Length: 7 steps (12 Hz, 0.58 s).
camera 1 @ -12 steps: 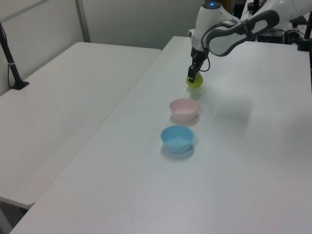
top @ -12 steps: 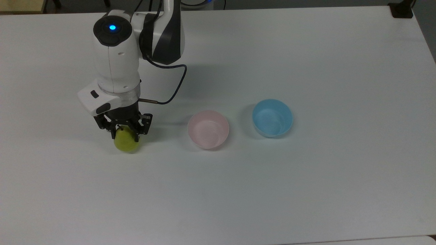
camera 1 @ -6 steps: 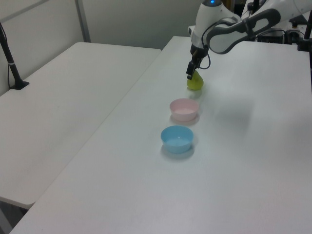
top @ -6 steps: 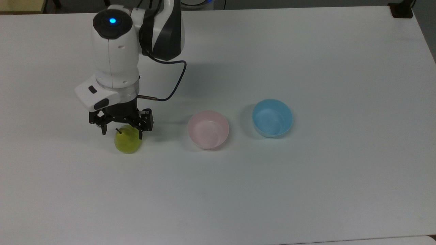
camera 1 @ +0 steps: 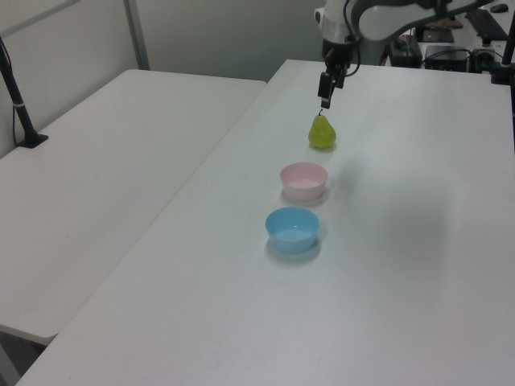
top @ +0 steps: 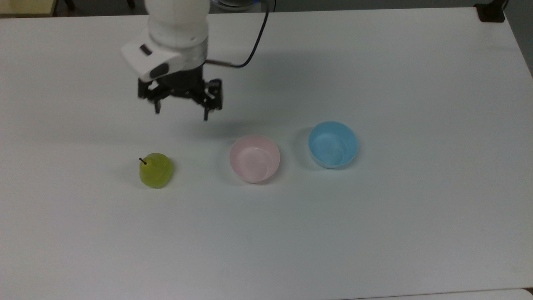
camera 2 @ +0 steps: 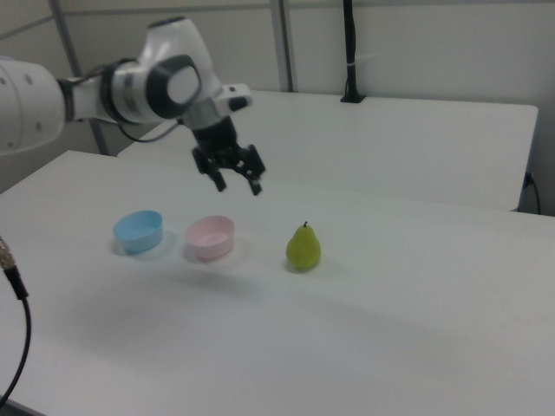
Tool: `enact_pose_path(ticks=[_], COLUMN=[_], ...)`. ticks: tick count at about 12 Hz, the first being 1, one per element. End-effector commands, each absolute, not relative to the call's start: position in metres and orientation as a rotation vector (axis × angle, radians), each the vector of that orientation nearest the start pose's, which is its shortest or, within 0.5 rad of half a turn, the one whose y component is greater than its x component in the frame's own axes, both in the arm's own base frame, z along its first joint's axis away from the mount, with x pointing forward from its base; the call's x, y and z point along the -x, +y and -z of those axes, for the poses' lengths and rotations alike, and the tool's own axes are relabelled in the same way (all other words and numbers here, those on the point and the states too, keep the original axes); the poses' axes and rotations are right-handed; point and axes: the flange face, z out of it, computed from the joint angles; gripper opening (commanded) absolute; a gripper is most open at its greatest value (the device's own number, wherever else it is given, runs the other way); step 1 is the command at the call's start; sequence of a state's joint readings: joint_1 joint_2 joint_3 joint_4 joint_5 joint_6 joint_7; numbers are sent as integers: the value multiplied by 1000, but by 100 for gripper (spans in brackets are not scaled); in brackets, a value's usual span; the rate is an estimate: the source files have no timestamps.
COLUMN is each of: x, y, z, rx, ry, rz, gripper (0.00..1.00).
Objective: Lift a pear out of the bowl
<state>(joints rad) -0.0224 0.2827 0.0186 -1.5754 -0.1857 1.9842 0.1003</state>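
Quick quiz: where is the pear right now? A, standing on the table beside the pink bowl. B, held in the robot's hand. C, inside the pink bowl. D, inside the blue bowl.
A: the pear stands upright on the table, apart from the pink bowl, and the open hand holds nothing.

the table [top: 374, 233] looks smooth, matt white laminate with a faint sheen. the pink bowl [top: 254, 158] and blue bowl [top: 333, 144] look like smooth plastic, softly glossy inside. the pear [top: 156, 170] has a waxy, slightly shiny skin. the arm [camera 2: 165, 87] is glossy white plastic with dark panels; the gripper [top: 181, 106] is matt black.
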Motion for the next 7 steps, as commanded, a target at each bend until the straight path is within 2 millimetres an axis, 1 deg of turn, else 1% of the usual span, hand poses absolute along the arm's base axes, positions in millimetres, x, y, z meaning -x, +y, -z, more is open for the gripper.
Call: enact_pose_path(ticks=[1,2,3,4,6,7], x=[-612,-601,-587,-577,-570,-568], y=[32,38,43,46,46,45], z=[-538,-547,-565,-577,-583,-581], rx=[3291,3271,3240,3217,3204,3210], ry=[211,244,247,243,221,149], rz=[85,40,13,4,9,-21], gripper=[100,100,100,100,100,100])
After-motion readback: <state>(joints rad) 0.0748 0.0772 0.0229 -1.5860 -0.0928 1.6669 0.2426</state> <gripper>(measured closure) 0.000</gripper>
